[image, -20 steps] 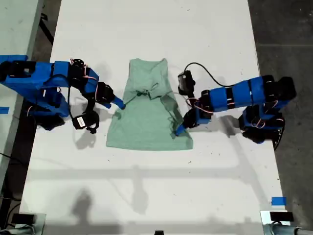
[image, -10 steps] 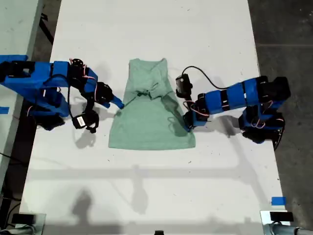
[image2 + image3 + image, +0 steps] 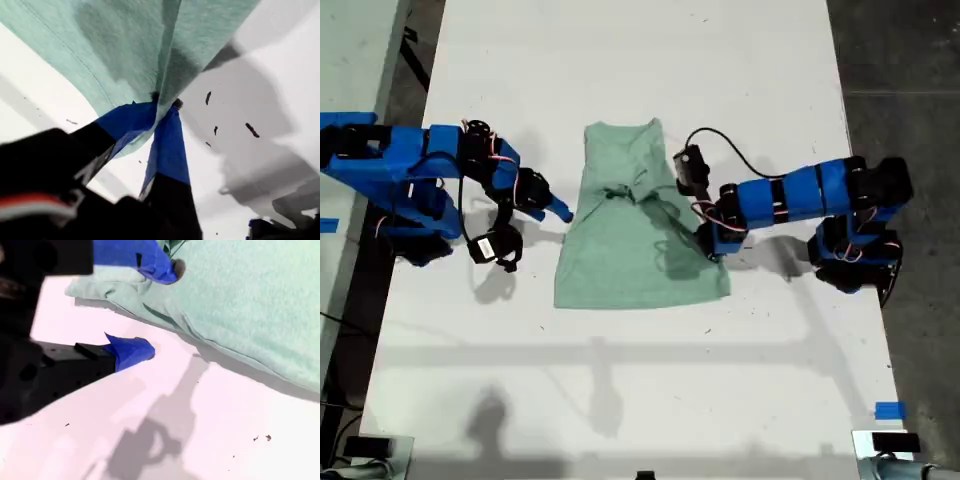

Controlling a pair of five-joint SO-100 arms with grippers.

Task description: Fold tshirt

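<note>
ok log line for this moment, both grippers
first gripper shut on tshirt edge | second gripper open beside tshirt

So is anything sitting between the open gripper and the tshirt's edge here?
Nothing visible. My second gripper is open beside the tshirt, one fingertip over the fabric edge, the other above bare table. My first gripper already pinches the fabric.

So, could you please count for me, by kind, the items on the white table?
T-shirt: 1
Robot arms: 2, my first end effector and my second end effector
Total: 3
</note>
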